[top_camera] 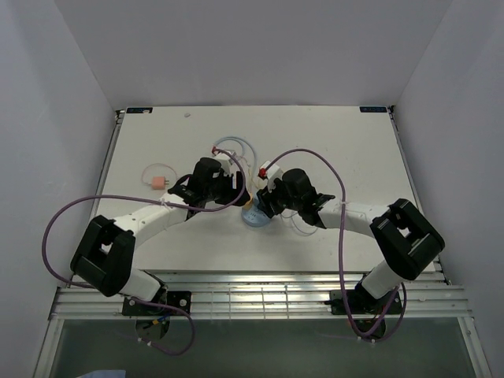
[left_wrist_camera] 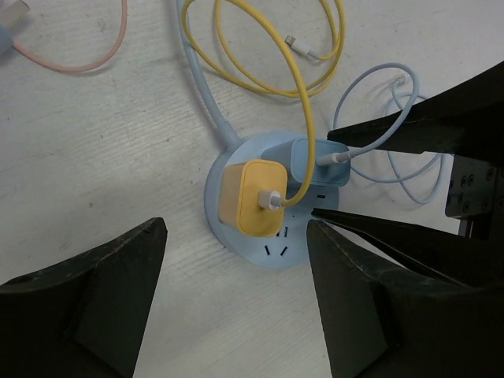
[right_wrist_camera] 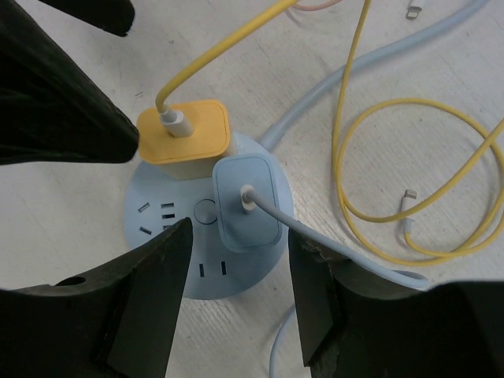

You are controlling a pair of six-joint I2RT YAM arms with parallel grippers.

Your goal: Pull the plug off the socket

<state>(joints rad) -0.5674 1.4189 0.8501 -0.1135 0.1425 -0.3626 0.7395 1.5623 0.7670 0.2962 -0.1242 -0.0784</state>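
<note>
Right wrist view: released right end effector [right_wrist_camera: 240, 232] straddles blue plug [right_wrist_camera: 246, 201] seated on socket [right_wrist_camera: 169, 236].

Seen from above, the right gripper [top_camera: 258, 206] hides most of the socket [top_camera: 252, 218]; the pink cord [left_wrist_camera: 79, 69] lies left of the left gripper.

You get soft, even overhead light on the white table [top_camera: 354, 134]. Shadows stay faint and there is no glare. Only the dark jaws nearest each wrist lens blur.

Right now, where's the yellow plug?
The yellow plug is seated in the socket, mid-table in the top view; in the left wrist view it sits just left of the blue plug.
</note>
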